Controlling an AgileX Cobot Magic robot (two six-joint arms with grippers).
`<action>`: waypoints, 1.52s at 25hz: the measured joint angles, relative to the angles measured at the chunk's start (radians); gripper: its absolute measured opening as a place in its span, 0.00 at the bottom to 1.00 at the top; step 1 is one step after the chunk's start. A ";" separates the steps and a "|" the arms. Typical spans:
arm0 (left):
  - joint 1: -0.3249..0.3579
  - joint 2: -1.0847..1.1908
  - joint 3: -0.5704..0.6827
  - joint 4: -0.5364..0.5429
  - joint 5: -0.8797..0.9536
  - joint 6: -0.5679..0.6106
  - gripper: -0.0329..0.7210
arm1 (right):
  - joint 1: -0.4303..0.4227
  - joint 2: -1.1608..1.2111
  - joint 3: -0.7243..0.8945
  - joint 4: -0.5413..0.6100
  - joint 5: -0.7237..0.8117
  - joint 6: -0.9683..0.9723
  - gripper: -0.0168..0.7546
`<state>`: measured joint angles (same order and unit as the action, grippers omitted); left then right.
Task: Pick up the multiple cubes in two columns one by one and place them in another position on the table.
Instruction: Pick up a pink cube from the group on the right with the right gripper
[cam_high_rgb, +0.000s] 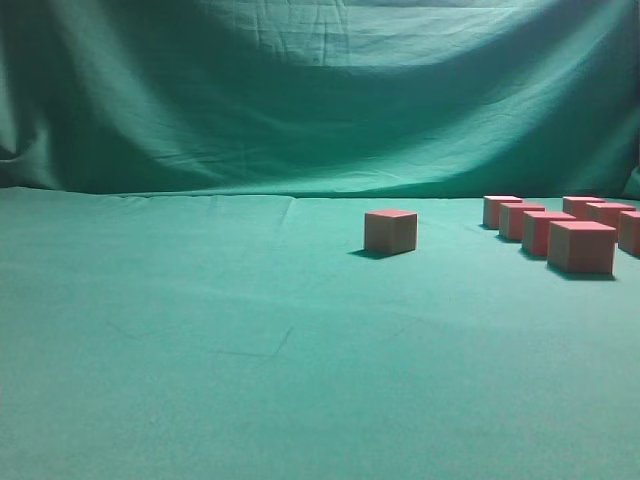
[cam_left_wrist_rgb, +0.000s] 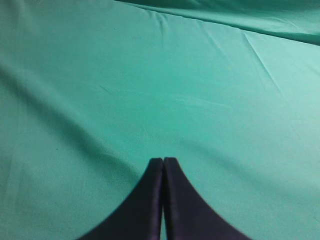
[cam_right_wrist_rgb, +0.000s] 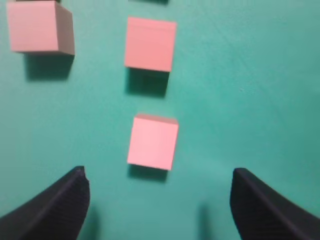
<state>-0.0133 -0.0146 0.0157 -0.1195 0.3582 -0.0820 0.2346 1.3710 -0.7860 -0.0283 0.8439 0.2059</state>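
Several red cubes stand in two columns at the right of the exterior view, the nearest one (cam_high_rgb: 581, 246) in front. One red cube (cam_high_rgb: 390, 231) stands alone near the middle of the green table. No gripper shows in the exterior view. In the right wrist view my right gripper (cam_right_wrist_rgb: 159, 192) is open and empty, low above the table. A pink-red cube (cam_right_wrist_rgb: 152, 142) lies just ahead of its fingertips, another (cam_right_wrist_rgb: 150, 43) beyond it, and a third (cam_right_wrist_rgb: 39, 27) at the upper left. My left gripper (cam_left_wrist_rgb: 163, 161) is shut and empty over bare green cloth.
Green cloth covers the table (cam_high_rgb: 200, 330) and hangs as a backdrop (cam_high_rgb: 300, 90). The cloth in the left wrist view (cam_left_wrist_rgb: 175, 90) has creases and no objects on it.
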 joint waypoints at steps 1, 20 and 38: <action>0.000 0.000 0.000 0.000 0.000 0.000 0.04 | 0.000 0.002 0.017 0.002 -0.030 0.000 0.78; 0.000 0.000 0.000 0.000 0.000 0.000 0.04 | 0.000 0.194 0.032 0.002 -0.192 -0.004 0.35; 0.000 0.000 0.000 0.000 0.000 0.000 0.04 | 0.041 0.204 -0.406 0.299 0.185 -0.426 0.37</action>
<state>-0.0133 -0.0146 0.0157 -0.1195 0.3582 -0.0820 0.2757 1.5753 -1.1923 0.2709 1.0291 -0.2206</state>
